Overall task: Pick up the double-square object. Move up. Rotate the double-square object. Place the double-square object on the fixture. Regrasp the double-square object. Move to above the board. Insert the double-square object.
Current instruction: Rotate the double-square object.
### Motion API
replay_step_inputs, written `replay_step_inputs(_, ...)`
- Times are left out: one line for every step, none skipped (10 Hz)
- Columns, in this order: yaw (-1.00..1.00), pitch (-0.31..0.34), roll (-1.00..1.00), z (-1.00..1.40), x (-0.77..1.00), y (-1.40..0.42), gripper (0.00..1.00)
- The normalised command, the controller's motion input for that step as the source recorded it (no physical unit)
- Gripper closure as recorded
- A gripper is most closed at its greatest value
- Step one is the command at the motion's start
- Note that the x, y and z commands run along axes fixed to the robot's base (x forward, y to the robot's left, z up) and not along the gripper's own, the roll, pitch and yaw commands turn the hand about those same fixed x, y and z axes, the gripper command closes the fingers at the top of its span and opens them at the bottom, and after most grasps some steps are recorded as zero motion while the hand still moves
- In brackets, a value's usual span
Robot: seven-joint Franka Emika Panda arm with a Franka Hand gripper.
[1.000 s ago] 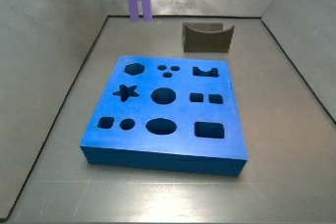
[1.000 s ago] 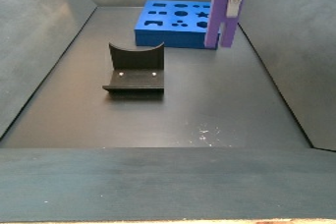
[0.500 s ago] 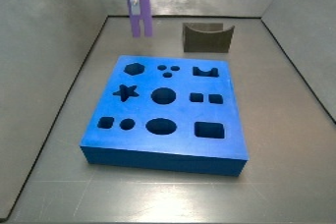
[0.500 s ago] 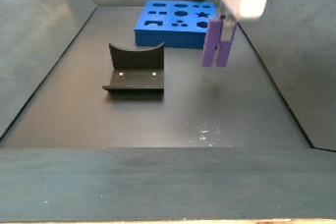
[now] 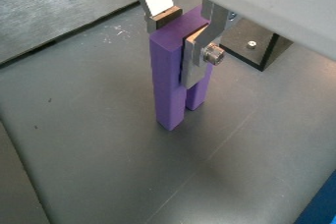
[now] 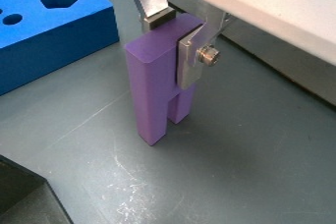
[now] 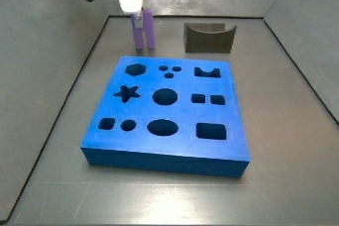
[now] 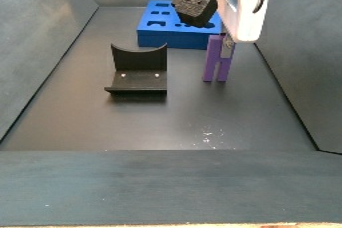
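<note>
The double-square object is a light-purple block standing upright with its two prongs pointing down, at or just above the dark floor. My gripper is shut on its top end, and both wrist views show one silver finger flat against the block. The block sits near the far wall, left of the fixture and beyond the board. In a side view the fixture lies apart from the block, with its curved dip facing up.
Grey walls enclose the floor on all sides, and one wall runs close beside the block. The blue board with its dark cut-outs fills the middle of the bin. A corner of the board lies close to the block.
The gripper has come down with the double-square object, from high near the wall to floor level. The gripper body now shows in both side views.
</note>
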Motion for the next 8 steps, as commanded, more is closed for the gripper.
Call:
replay_step_inputs(0.02, -0.028, 0.04, -0.24, 0.0, 0.01, 1.0)
replay_step_inputs(0.0, 0.0, 0.0, 0.0, 0.0, 0.0, 0.0)
replay_step_inputs(0.0, 0.0, 0.0, 1.0, 0.0, 0.0, 0.0)
replay_step_inputs(0.0, 0.009, 0.0, 1.0, -0.01, 0.0, 0.0)
replay_step_inputs(0.0, 0.037, 0.0, 0.95, -0.03, 0.0, 0.0)
replay_step_inputs(0.0, 0.043, 0.0, 0.86, -0.03, 0.0, 0.0)
replay_step_inputs(-0.01, 0.049, -0.01, 0.62, -0.02, 0.0, 0.0)
replay_step_inputs(-0.01, 0.048, -0.01, 0.52, -0.02, 0.0, 0.0)
